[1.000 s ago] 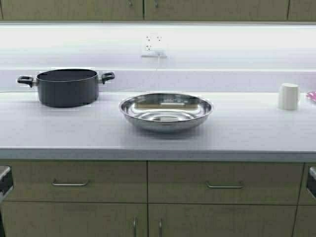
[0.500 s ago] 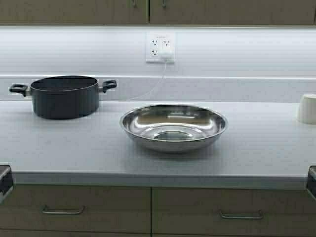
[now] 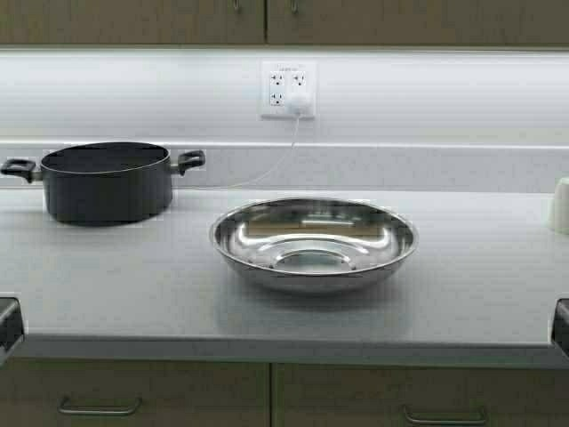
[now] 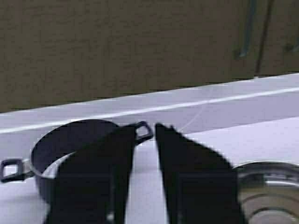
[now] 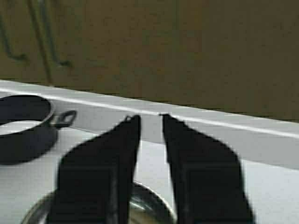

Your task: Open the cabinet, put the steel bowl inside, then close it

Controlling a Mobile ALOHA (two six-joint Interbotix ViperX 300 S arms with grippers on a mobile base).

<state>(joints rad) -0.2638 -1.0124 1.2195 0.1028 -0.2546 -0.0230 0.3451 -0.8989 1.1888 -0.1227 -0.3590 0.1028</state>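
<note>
— Item one: what differs from a second ago?

— Your base has driven forward. In the high view the whole scene has shifted: the steel bowl looms larger and lower, the drawer fronts have mostly slid out of view, and the white cup sits cut by the right edge. The things themselves have not moved on the bench.

— Item two: grippers, nearest first?

— Left gripper: held up before the bench, fingers parted by a narrow gap, holding nothing. Right gripper: the same, a slim gap, nothing between the fingers. Neither touches anything.

— Item three: the bowl against them?

— Upright on the bench, middle of your view, apart from both grippers; its rim shows beneath the right gripper and to the side of the left.

— Farther back?

— Black pot, left of the bowl and behind it. Wall socket with a cord. The cabinet above, doors closed.
</note>
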